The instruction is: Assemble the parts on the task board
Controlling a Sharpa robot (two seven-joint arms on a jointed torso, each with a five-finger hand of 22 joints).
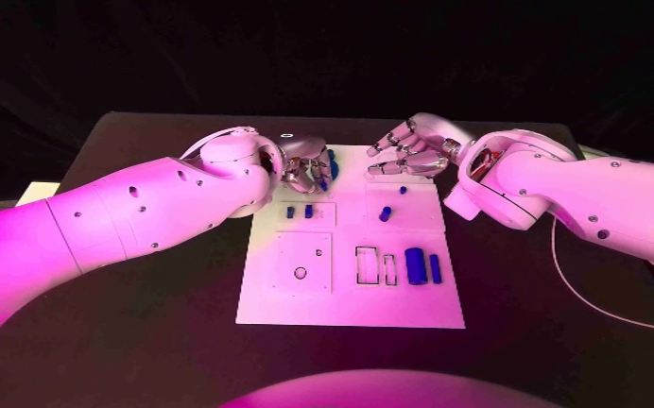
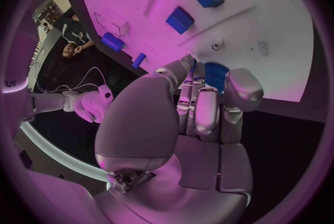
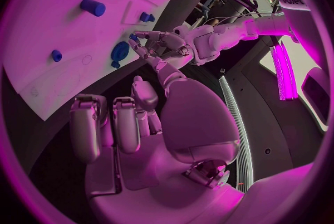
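The blue round part (image 2: 216, 74) lies at the far edge of the task board (image 1: 348, 309) on the desk (image 1: 136, 332), beside our left hand (image 1: 302, 170); it is not pinched. We judge it light, rigid and smooth, best gripped across its rim. Our right hand (image 1: 409, 151) hovers nearby, fingers curled and holding nothing.

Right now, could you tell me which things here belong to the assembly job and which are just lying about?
Job:
- white board
- blue parts on it, such as the two long ones
- left hand
- right hand

Lying about:
- white cable on the black table
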